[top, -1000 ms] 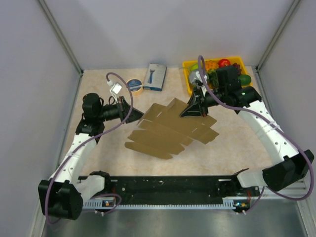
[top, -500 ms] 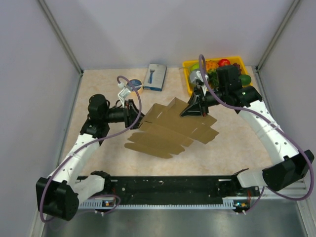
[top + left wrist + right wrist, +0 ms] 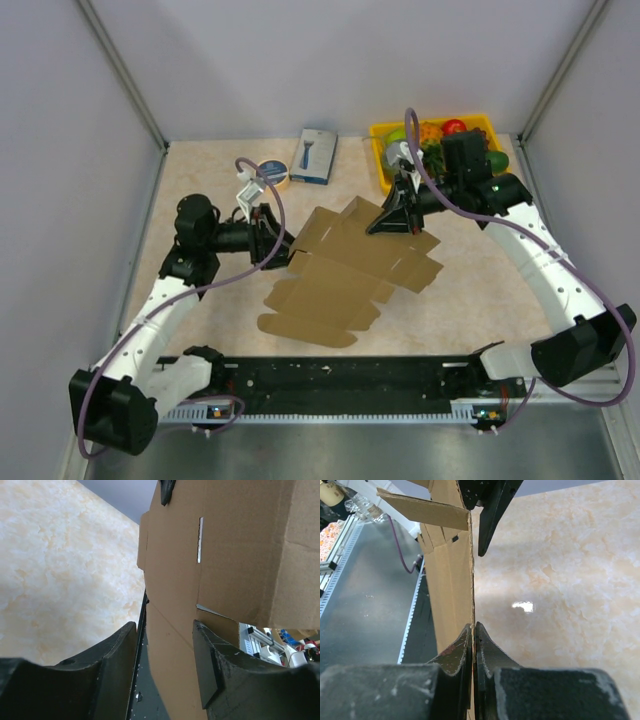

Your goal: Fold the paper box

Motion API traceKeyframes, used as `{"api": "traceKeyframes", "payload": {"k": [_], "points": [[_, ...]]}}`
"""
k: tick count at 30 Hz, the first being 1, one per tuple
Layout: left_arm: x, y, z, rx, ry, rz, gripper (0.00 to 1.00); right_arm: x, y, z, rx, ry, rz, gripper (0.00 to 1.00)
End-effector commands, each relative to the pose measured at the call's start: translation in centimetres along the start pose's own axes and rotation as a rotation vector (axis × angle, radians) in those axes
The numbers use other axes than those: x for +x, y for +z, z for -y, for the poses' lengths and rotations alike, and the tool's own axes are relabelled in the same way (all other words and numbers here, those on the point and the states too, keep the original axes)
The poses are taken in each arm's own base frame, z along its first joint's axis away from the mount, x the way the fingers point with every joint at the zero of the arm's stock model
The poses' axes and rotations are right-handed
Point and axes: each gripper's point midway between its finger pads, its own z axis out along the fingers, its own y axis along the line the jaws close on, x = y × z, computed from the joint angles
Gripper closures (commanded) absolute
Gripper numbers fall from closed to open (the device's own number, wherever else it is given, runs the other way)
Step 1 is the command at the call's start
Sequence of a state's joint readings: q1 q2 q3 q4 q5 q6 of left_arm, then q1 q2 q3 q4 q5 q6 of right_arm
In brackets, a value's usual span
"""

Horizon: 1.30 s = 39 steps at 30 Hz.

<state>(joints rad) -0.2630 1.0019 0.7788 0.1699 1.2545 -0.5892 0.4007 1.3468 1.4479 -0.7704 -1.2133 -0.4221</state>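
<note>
Brown thin cardboard across the middle of the beige marbled table: the paper box, opened out as a creased blank with rounded flaps. Hangs in the air at its near end, toward 6 o'clock, and at its far end, toward 12 o'clock, between the two arms.

Reaches in from 9 o'clock with the left gripper, right at the blank's left edge. Spreads the fingers wide in the left wrist view, with the cardboard edge running up through the gap. Looks close against the right-hand finger, though cannot tell whether touching. Open around the edge, not closed on it.

Shows, at 11 o'clock, a roll of tape, and just beside it toward 12 o'clock a small blue-and-white box, both apart from the cardboard.

Comes in from 2 o'clock with the right gripper, at the raised far edge of the blank. Pinches the sheet: in the right wrist view, presses both fingers together on the thin cardboard edge, with the panel standing edge-on above them and one flap folded out to the left at the top.

Holds, at 1 o'clock in the far right corner, a yellow tray filled with coloured fruit and vegetables, just behind the right wrist and apart from the blank.
</note>
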Motion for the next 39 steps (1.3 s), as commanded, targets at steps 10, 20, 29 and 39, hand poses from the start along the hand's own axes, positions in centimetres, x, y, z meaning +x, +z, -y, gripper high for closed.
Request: {"api": "traceKeyframes", "payload": {"k": [10,20,29,39], "points": [[-2.8,-1.1,1.3,0.006,0.041,0.036,0.43,-1.5,-0.7,0.2,0.031,-0.072,0.023,1.00],[-1.2,0.2,-0.9,-0.046,0.012,0.028,0.48,-2.3,-0.8,-0.9,-0.016,-0.087,0.049,1.00],[-1.6,-0.2,-0.2,-0.056,0.079,0.023,0.46,-2.5,-1.0,-1.4,-0.010,-0.101,0.056,1.00],[-3.2,-4.6,-1.7,-0.353,0.095,0.168,0.51,-2.7,-1.0,-1.2,-0.006,-0.104,0.057,1.00]]}}
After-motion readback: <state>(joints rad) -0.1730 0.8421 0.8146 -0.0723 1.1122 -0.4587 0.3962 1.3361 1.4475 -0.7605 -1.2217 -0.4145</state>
